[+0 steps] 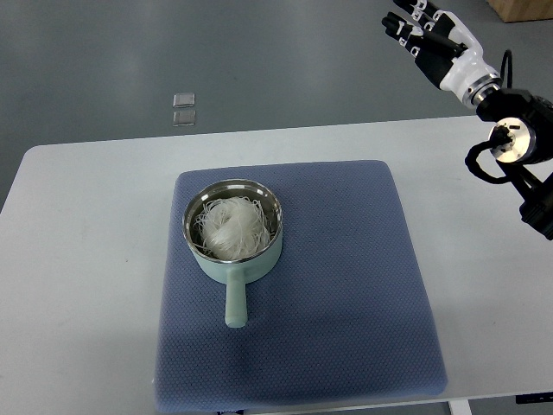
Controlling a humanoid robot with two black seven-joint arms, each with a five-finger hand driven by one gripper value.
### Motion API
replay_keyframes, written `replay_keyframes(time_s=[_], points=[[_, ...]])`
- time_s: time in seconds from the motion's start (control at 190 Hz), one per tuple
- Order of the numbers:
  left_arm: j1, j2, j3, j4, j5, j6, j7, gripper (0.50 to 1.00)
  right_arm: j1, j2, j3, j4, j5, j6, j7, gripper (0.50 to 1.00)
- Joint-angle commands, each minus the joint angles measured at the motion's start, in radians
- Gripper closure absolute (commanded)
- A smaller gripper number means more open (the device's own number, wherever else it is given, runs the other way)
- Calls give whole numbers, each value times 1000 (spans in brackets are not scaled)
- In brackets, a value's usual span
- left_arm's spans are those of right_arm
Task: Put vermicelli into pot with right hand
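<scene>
The vermicelli (230,226) sits in the pot (233,232), a white nest w/ thin strands. Pot is on the blue mat (346,285), left of the middle, handle pointing to the near edge. Mat lies on the white table (78,259). Right hand (428,30) is up in the top right corner, well apart from the pot, fingers spread, holding nothing. 2 small clear squares (183,109) lie on the floor.

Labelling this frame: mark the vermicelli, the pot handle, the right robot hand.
white tangled vermicelli (230,226), top view, middle of the nest
pale green plastic pot handle (236,303), top view, mid-shaft
right robot hand (429,33), top view, palm
</scene>
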Motion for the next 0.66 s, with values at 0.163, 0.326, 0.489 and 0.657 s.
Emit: replay_keyframes(time_s=[0.163,0.326,0.489,0.657], points=[[0,0,0,-1,1,0,0,500,-98,78,73,-102,111,1,139,568],[0,0,0,-1,1,0,0,500,-129,107,73,-134,187,-1,173,568],[0,0,-1,-1,1,0,0,500,-146,125,73,-159,187,2,182,568],[0,0,-1,-1,1,0,0,500,-151,132,73,-159,187,13,185,568]])
